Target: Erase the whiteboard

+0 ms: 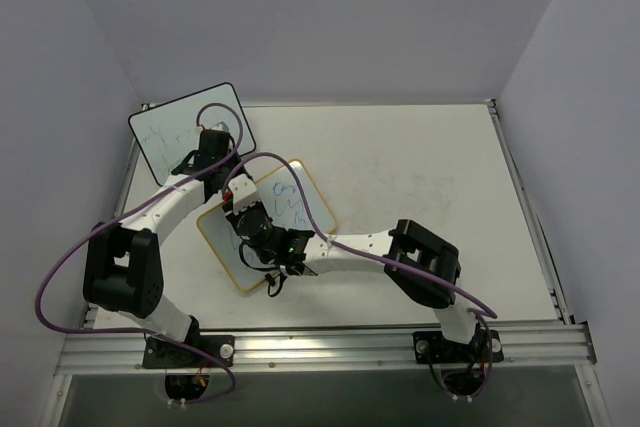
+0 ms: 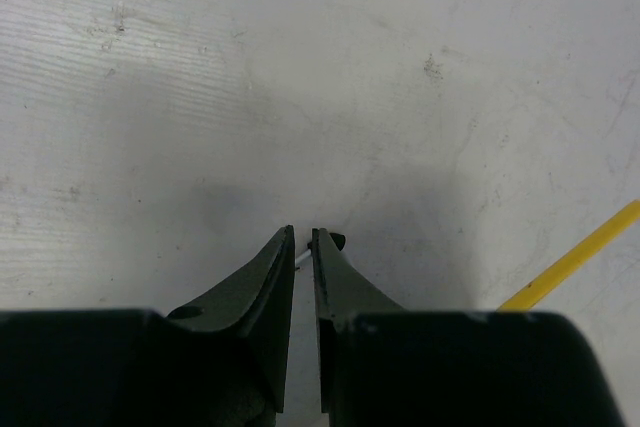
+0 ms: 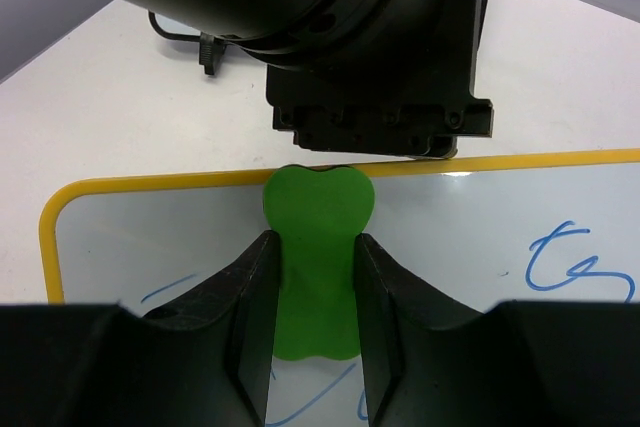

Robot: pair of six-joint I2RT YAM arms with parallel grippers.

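Observation:
The whiteboard, yellow-framed with rounded corners, is propped at a slant on the table left of centre. Blue scribbles cover part of it. My right gripper is shut on a green eraser, which rests on the board just inside its far yellow edge. My left gripper stands at that same edge with its jaws nearly together and empty. The left arm's black housing fills the top of the right wrist view.
A black-framed whiteboard with faint marks lies at the table's far left corner. Purple cables loop over both arms. Purple walls close in the table on three sides, and a metal rail runs along its near edge.

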